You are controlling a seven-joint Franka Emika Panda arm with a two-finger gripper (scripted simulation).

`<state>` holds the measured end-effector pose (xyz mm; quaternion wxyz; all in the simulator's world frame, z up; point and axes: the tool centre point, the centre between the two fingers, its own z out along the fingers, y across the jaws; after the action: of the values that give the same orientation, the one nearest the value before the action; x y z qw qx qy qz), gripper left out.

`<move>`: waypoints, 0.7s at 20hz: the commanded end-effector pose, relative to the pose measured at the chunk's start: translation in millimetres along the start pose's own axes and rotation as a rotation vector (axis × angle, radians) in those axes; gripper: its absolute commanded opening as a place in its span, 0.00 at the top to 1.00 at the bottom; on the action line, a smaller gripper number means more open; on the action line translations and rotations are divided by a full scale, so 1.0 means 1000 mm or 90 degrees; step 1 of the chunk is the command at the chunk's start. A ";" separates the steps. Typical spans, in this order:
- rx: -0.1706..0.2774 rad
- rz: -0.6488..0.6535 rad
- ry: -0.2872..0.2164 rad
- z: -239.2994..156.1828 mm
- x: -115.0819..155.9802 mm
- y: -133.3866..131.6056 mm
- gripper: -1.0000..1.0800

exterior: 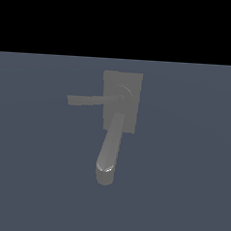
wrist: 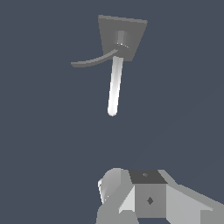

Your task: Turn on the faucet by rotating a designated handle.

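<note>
Exterior view: faucet (exterior: pixel 121 102) sits mid-frame, slightly above centre, on a flat blue-grey floor (exterior: pixel 191 180); boxy base upright, thick spout (exterior: pixel 109 151) running down toward lower centre w/ rounded tip. Handle (exterior: pixel 91 100), the thin flat bar, sticks out from a small round hub toward the exterior view's left, roughly level. No arm seen in this view. Wrist view: gripper (wrist: pixel 131 199) shows only as pale blocky housing, well apart from faucet; fingertips out of frame, so can't tell if it's released or clenched. Nothing touching handle.
</note>
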<state>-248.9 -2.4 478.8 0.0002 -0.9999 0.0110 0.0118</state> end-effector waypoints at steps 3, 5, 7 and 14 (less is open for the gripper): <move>0.000 -0.001 0.000 0.001 0.000 0.000 1.00; 0.000 -0.002 0.000 0.002 0.000 0.000 1.00; -0.002 -0.004 0.001 0.003 0.001 0.000 1.00; -0.042 -0.001 0.015 0.001 0.003 0.004 1.00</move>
<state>-246.5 -5.7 476.5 -0.0242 -0.9997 0.0092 0.0038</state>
